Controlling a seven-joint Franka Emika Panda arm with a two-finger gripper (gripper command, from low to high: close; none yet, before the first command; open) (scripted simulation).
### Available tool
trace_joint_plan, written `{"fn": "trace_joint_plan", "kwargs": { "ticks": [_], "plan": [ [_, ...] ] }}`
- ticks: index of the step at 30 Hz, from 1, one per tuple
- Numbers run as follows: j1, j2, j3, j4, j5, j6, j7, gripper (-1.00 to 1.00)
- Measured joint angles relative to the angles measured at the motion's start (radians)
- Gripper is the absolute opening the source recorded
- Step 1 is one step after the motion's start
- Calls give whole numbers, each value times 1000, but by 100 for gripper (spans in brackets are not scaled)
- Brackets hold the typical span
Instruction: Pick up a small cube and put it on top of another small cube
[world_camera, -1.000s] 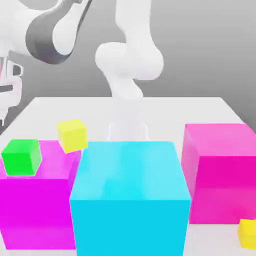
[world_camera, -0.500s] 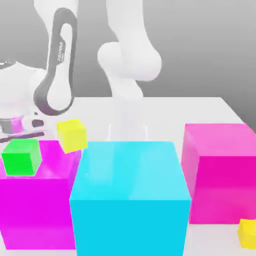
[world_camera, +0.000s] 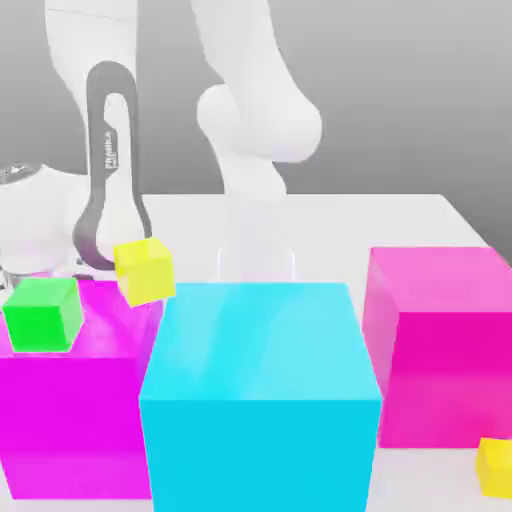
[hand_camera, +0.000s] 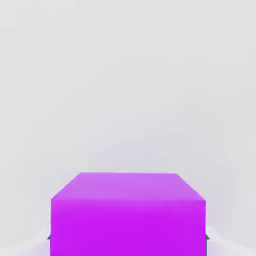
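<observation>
Behind magenta block (world_camera: 70, 400) | arm's hand hidden | purple cube (hand_camera: 128, 212) cut off | tool state unclear

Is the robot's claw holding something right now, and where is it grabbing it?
It cannot be told. The hand view has the small purple cube right by the claw, but no contact with it shows.

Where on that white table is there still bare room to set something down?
Bare table lies behind the right magenta block, beside the arm's base. The front is crowded: cyan block, left magenta block carrying a green cube, and a yellow cube at the corner.
</observation>
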Motion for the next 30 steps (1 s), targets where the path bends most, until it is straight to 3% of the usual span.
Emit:
{"fn": "trace_joint_plan", "kwargs": {
  "ticks": [4,14,23,25,28,29,30],
  "plan": [
    [10,-95,5,16,-27,-90,-27,-100],
    [110,-245,71,318,-54,-483,-286,-100],
    [248,-357,174,537,-26,-861,-384,-100],
    [251,-360,185,518,-34,-868,-348,-100],
    [252,-322,190,446,-40,-765,-335,-100],
    [252,-314,191,433,-41,-745,-334,100],
    [252,-314,191,433,-41,-745,-334,100]
  ]
}}
